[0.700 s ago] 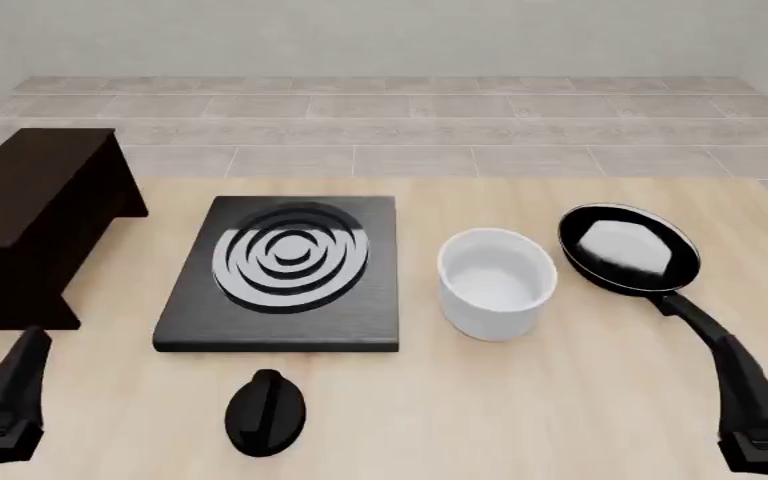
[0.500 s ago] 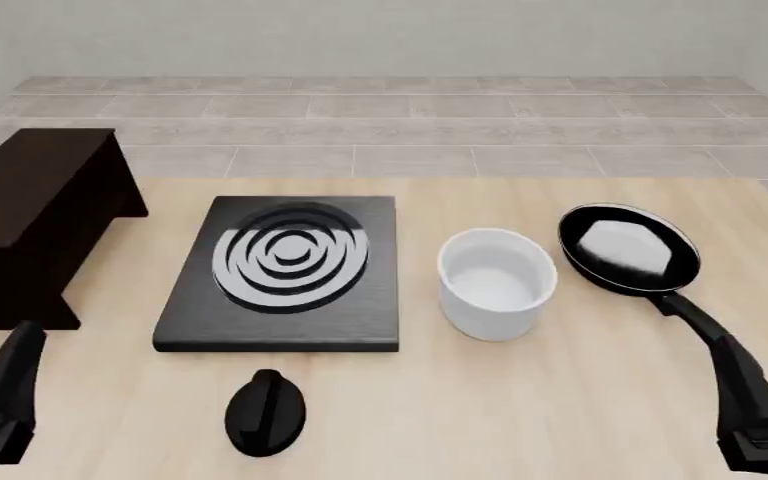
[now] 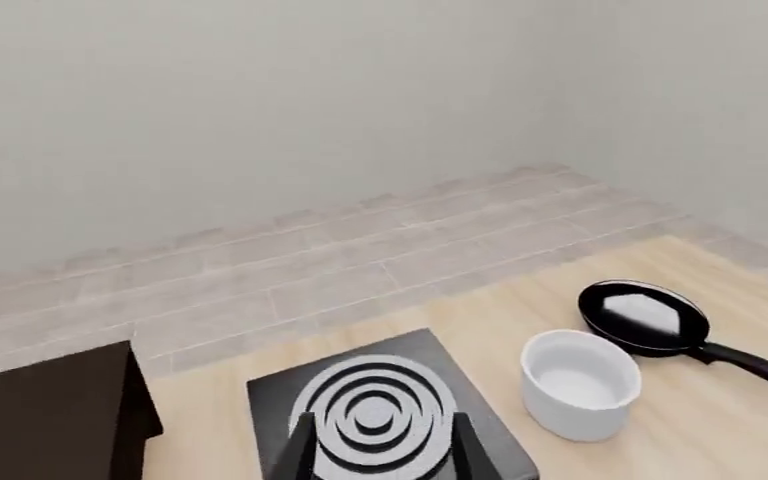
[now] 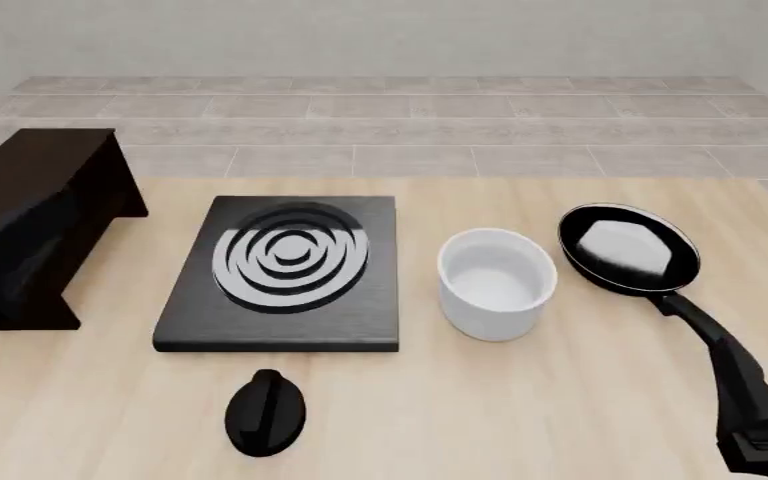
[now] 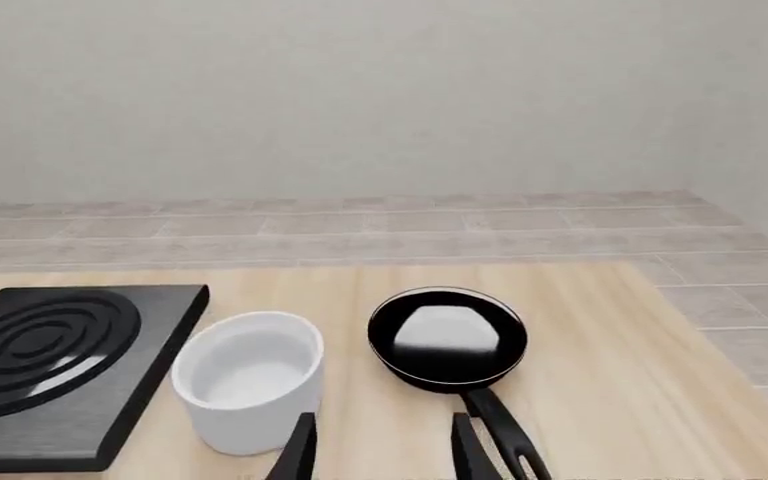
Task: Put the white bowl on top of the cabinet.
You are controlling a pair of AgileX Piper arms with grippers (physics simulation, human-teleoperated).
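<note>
The white bowl (image 4: 495,285) stands upright on the table between the stove slab and the frying pan; it also shows in the left wrist view (image 3: 580,385) and the right wrist view (image 5: 248,380). The dark brown cabinet (image 4: 51,190) stands at the far left with a bare flat top, and shows in the left wrist view (image 3: 64,425). My left gripper (image 3: 381,458) is open and empty, well above the table; in the front view its arm is a dark shape overlapping the cabinet. My right gripper (image 4: 764,400) is open and empty at the near right, short of the bowl (image 5: 381,455).
A black stove slab (image 4: 284,270) with white rings lies in the middle. A black frying pan (image 4: 628,248) lies right of the bowl, its handle (image 4: 698,320) pointing toward my right gripper. A black knob (image 4: 265,412) lies in front of the stove.
</note>
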